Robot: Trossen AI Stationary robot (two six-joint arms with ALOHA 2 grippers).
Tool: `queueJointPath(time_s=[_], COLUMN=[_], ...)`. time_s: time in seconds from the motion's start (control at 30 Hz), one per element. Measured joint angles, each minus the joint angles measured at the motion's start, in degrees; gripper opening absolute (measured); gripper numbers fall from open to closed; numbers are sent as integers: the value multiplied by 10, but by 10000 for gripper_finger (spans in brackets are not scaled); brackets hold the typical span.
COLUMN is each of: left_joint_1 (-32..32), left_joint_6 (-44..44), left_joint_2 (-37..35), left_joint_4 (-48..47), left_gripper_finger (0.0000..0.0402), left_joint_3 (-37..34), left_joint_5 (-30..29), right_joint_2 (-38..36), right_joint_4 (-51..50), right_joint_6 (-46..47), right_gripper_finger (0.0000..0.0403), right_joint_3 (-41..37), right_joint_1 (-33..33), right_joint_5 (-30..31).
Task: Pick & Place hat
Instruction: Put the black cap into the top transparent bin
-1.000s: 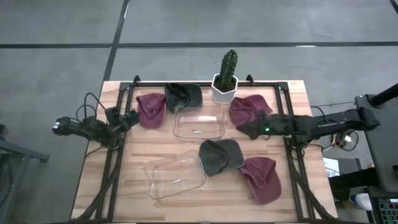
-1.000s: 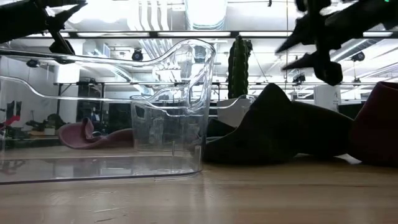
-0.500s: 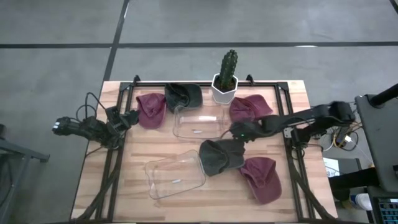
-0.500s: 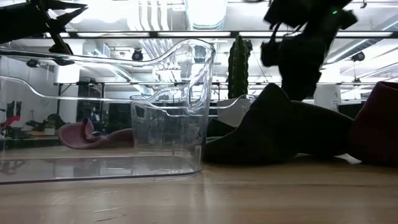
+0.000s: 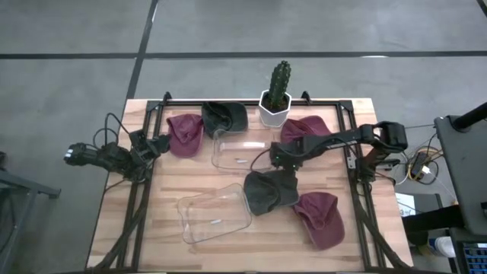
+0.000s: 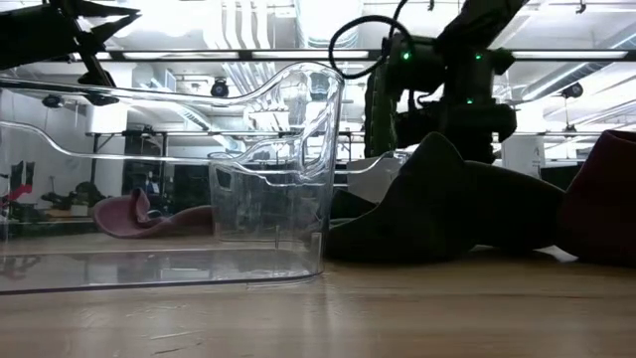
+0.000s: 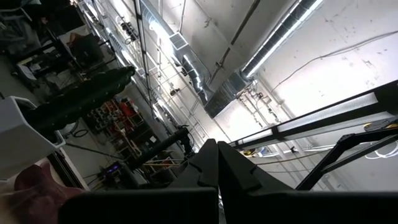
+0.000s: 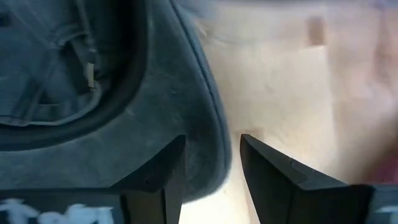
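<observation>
A dark grey hat [image 5: 270, 190] lies upside down in the middle of the table, its hollow facing up. My right gripper [image 5: 275, 157] hangs just above its far edge, pointing down, open. In the right wrist view the hat's brim rim [image 8: 211, 146] lies between my right gripper's [image 8: 211, 171] two fingers, with nothing held. In the low view the arm stands over the hat's peak [image 6: 437, 149]. My left gripper [image 5: 156, 144] waits at the table's left edge, shut, near a maroon hat [image 5: 184, 133].
Two clear bins sit by the dark hat: one [image 5: 243, 150] toward the far side, one [image 5: 214, 211] to its left. Maroon hats lie at the right [image 5: 304, 131] and near right [image 5: 319, 219]. Another dark hat [image 5: 224, 116] and a potted cactus [image 5: 275, 97] stand at the far edge.
My right arm has swung from over the right maroon hat toward the table's left, then tipped its gripper down over the dark grey hat's far edge. The hats and bins have stayed in place.
</observation>
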Motion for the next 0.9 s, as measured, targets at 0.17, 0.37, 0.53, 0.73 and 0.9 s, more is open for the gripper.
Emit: queueJointPath(time_s=[0.17,0.37,0.53,0.73,0.9], left_joint_1=[0,0,0,0,0], left_joint_6=[0,0,2,3,3], left_joint_2=[0,0,0,0,0], left_joint_4=[0,0,0,-1,-1], left_gripper_finger=[0,0,0,0,0], left_joint_3=[0,0,0,0,0], left_joint_5=[0,-3,-9,-10,-12], right_joint_2=[17,4,-30,-83,-105], right_joint_4=[0,-25,-67,-147,-246], right_joint_6=[-4,18,18,10,-19], right_gripper_finger=[131,56,16,11,10], right_joint_3=[3,3,20,77,153], right_joint_1=[-6,-6,-5,-6,-6], right_joint_5=[-10,-37,-45,-37,-65])
